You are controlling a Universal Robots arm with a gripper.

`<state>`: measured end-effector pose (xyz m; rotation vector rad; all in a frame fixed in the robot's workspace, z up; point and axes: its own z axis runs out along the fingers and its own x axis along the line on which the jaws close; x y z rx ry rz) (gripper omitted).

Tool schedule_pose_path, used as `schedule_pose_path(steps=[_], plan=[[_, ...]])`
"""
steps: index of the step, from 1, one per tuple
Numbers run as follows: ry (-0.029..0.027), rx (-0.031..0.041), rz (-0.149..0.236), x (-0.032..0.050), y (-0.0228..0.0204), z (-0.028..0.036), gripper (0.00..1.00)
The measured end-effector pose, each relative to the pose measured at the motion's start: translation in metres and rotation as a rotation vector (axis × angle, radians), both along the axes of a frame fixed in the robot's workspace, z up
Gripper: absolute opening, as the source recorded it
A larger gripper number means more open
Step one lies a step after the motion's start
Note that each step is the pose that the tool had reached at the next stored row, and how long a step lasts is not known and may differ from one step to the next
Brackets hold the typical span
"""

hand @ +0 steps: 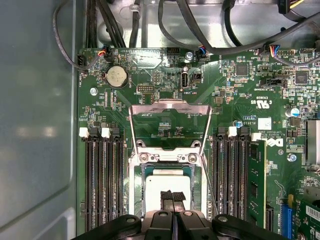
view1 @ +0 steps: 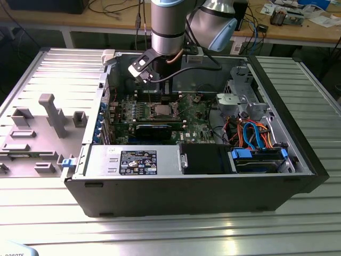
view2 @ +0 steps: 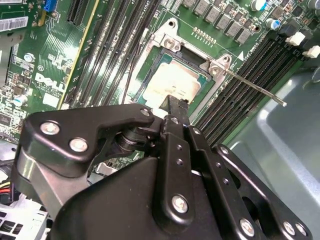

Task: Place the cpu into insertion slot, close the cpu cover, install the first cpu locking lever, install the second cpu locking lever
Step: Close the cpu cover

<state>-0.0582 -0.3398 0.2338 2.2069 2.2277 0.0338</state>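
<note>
First wrist view: gripper [hand: 173,196], fingers [hand: 167,196] pressed together, over the seated cpu [hand: 167,180]; the cpu cover [hand: 170,106], open toward the exterior view's three o'clock, wants closing squarely.

The arm [view1: 168,26] stood near vertical, with its wrist [view1: 160,58] directed straight down. The gripper [hand: 173,196] pointed downward. Its two black fingers [hand: 166,196] lay together, tips side by side with only a hairline seam between them. In the second wrist view, the linkage bars [view2: 200,150] converged on the closed tips of the gripper [view2: 175,106].
</note>
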Motion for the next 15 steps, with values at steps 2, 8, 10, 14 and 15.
schedule_pose_path(steps=[2, 8, 10, 14, 15], plan=[[0.0, 0.0, 0.0, 0.0012, 0.0, 0.0, 0.11], [-0.0001, 0.0002, 0.0, 0.0018, 0.0001, 0.0002, 0.11], [-0.0001, 0.0002, 0.0, 0.0018, 0.0, 0.0007, 0.11], [0.0, 0.0001, 0.0, 0.0018, 0.0, 0.0014, 0.11], [-0.0001, 0.0, 0.0, 0.0018, 0.0, 0.0014, 0.11]])
